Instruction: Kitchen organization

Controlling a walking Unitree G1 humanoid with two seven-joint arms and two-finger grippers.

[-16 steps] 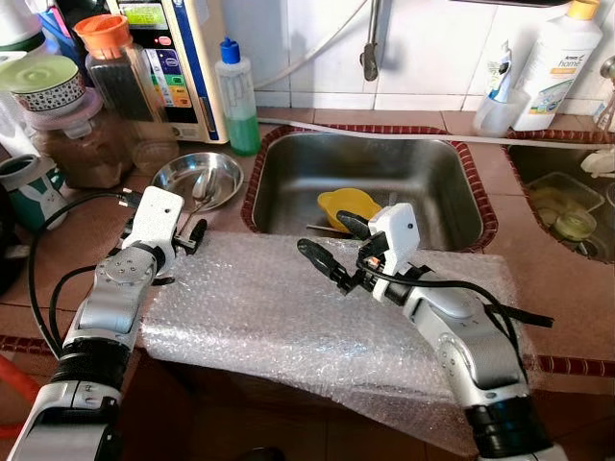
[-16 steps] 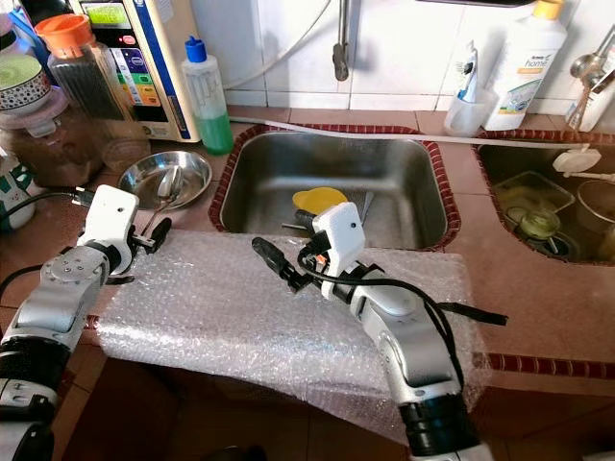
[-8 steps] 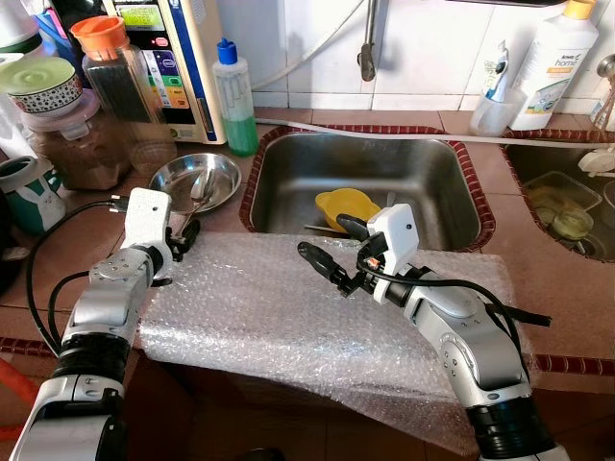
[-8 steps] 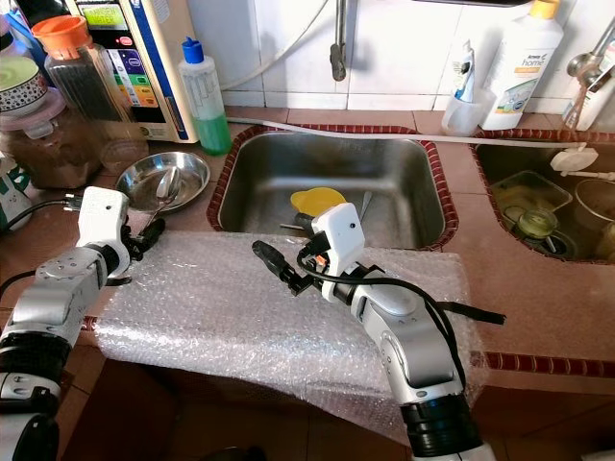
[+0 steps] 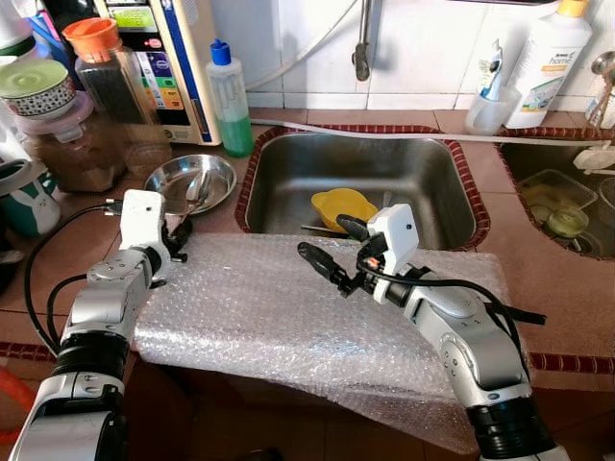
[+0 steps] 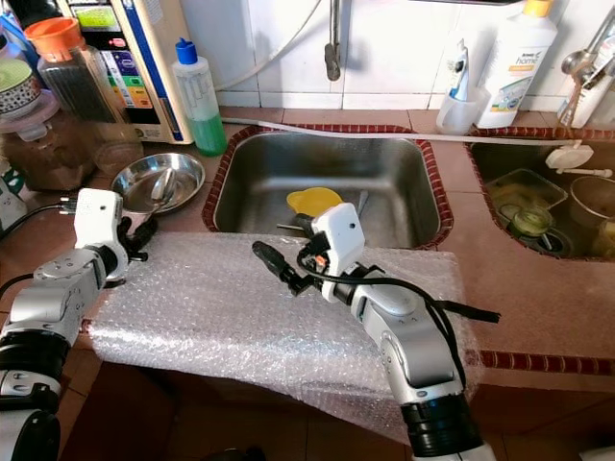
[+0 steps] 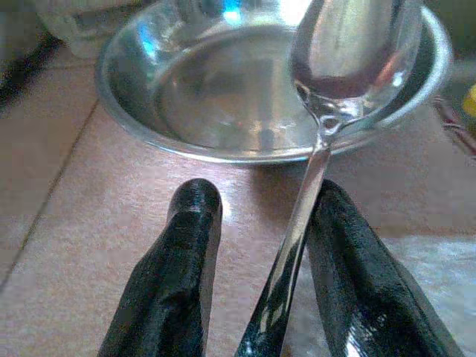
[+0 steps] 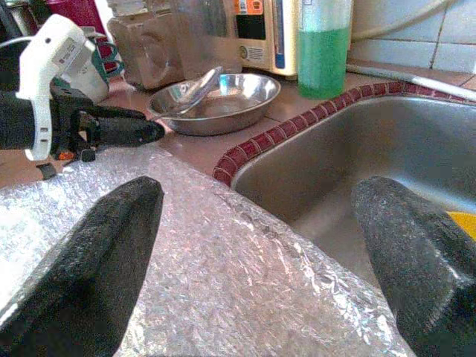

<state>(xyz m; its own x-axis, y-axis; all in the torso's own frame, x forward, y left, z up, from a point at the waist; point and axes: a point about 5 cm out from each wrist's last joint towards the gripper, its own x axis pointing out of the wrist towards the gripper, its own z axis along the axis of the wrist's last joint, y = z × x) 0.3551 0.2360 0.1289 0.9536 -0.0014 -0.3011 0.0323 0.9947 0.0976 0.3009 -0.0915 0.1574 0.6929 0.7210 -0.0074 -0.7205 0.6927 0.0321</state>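
Now the left tool [image 7: 256, 260] has its fingers apart around the handle of a spoon [image 7: 327, 111], whose head rests in the steel bowl [image 5: 192, 181] on the desk, far left. Thin, stiff, slippery metal; grip mid-handle. Right tool [image 5: 332, 252] hovers open over bubble wrap [image 5: 288, 317].

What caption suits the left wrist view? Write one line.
Left gripper fingers open around a spoon resting on a steel bowl.
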